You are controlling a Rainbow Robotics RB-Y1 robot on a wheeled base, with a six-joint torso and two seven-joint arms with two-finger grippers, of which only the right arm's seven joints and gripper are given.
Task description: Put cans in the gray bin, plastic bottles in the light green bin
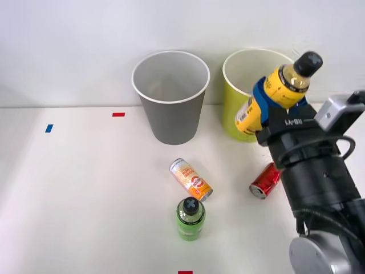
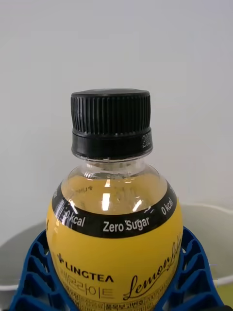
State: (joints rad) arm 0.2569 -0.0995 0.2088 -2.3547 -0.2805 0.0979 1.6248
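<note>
A white table spreads out under everything, backed by a plain pale wall. Along the table's far edge stand the two bins side by side, close but apart: the gray bin toward the middle, the light green bin next to it toward the right edge, both upright with their mouths open to the ceiling.

The right arm reaches in from the near right corner, and its right gripper is clamped on the yellow-labelled bottle, a blue ribbed finger hugging each side of the body. The bottle is lifted clear of the table, in front of and over the near right rim of the light green bin. Its long axis tilts, black cap up and leaning toward the right, base down toward the table. In the wrist view the bin's pale rim curves behind the bottle.

Out on the open table, the green bottle stands upright near the front edge, cap up. Just behind it the orange-and-white can lies on its side, its long axis running diagonally from far left to near right, almost touching the bottle. The red can also lies on its side beside the arm, one end facing the near left.

Small tape marks dot the table: a blue one and a red one toward the far left, another red one at the front edge.
</note>
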